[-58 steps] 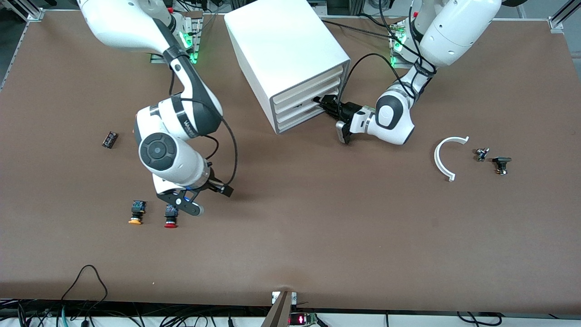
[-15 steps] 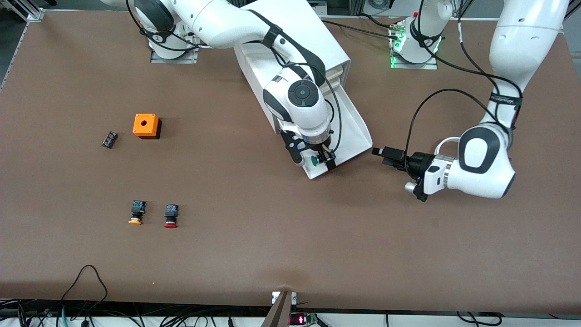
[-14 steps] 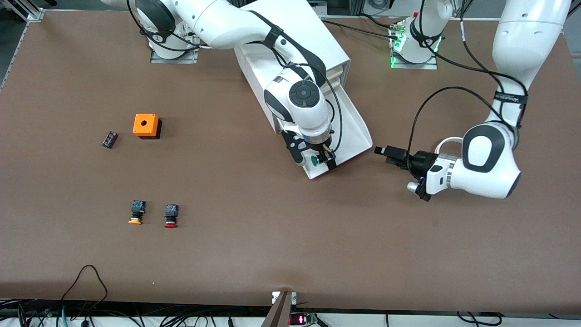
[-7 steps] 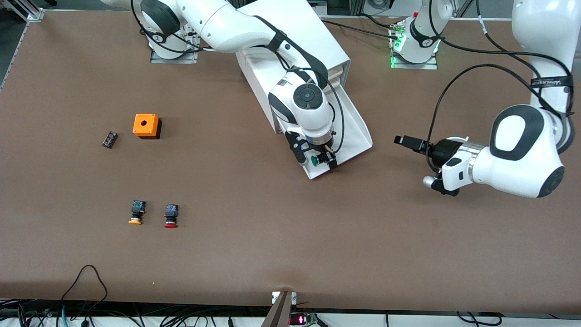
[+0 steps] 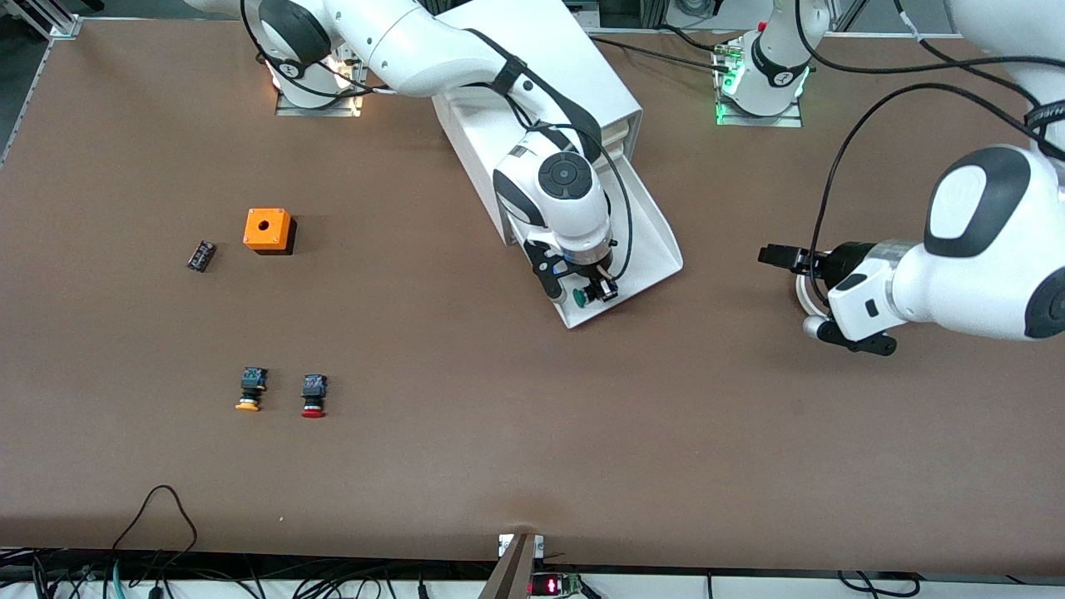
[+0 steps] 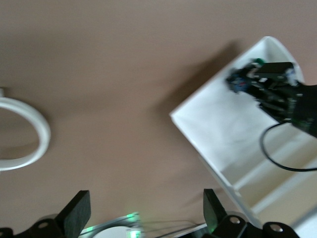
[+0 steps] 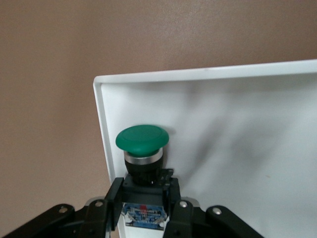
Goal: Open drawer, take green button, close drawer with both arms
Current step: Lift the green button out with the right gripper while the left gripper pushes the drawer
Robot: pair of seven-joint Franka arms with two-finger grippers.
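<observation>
Green-capped button sits clamped by its black body between the right gripper's fingers, over the pulled-out drawer's front corner; from there the cabinet stands at about eleven o'clock; the left gripper, at three o'clock over bare table, has its fingers spread wide with nothing between them.

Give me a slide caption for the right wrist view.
Right gripper shut on the green button in a corner of the open drawer.

I work in a robotics lab: brown test table, bolted arm bases, aluminium framing, loose cables along the edge.
</observation>
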